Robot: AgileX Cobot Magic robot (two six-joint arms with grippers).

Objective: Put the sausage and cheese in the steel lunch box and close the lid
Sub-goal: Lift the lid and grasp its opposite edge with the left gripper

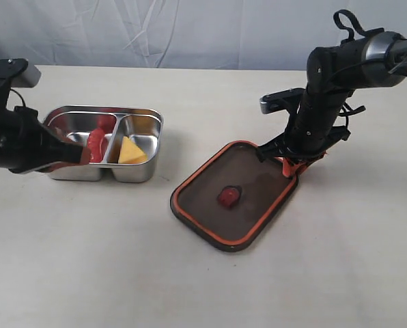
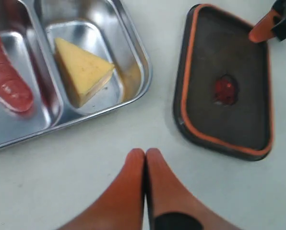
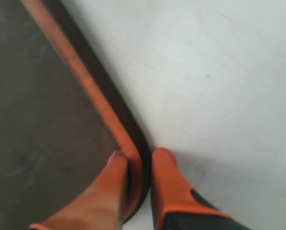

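**Pale table: lid pinched, box filled**

Nearest on the table [image 1: 203, 287] lies the lid [image 1: 258, 178], orange seal showing. Right gripper [image 3: 140, 155] clamps its far rim. Beyond, the box [image 1: 152, 116] holds sausage [image 1: 96, 143] and cheese [image 1: 131, 152] in separate compartments. Left gripper [image 2: 145, 153] is clenched, empty. Lift level, probably flip, square the corners, then press.

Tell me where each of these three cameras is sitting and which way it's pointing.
Exterior view: raised above the table, looking down at the steel lunch box and lid; left arm and right arm show.
Left wrist view: on the left arm, looking down past the shut left gripper at the box's sausage and cheese, plus the lid.
Right wrist view: on the right arm, close on the lid's rim, pinched by the right gripper.
Shared: the lid shows in all three.
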